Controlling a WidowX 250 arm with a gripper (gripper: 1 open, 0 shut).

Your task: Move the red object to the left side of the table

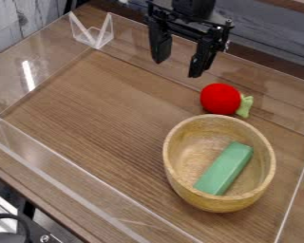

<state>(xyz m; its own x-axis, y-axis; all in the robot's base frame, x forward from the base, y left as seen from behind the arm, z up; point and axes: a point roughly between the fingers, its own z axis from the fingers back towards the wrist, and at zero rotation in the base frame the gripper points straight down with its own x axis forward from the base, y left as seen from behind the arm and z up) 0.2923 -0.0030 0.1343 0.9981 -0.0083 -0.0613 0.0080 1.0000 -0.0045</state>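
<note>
The gripper (180,59) hangs over the far part of the counter (104,114), pointing down, its black jaws apart with nothing between them. It is clear of the surface and touches nothing. The red ball (219,98) sits on the counter toward the right side, below and to the right of the gripper and apart from it. A small light green piece (245,105) juts from the ball's right side. Just in front of the ball stands a wooden bowl (182,166), much larger than the ball; the ball lies near the bowl's far rim, though whether the two touch cannot be told. Inside the bowl a green block (226,168) lies at a slant, one end up toward the right of the rim, the other down near the bottom. The counter is brown with a wood grain, and low clear walls (41,66) run along its edges. At the far left, two clear pieces (91,34) stand folded into a shape like a W. The left part of the counter carries only reflections of light on the wall.
</note>
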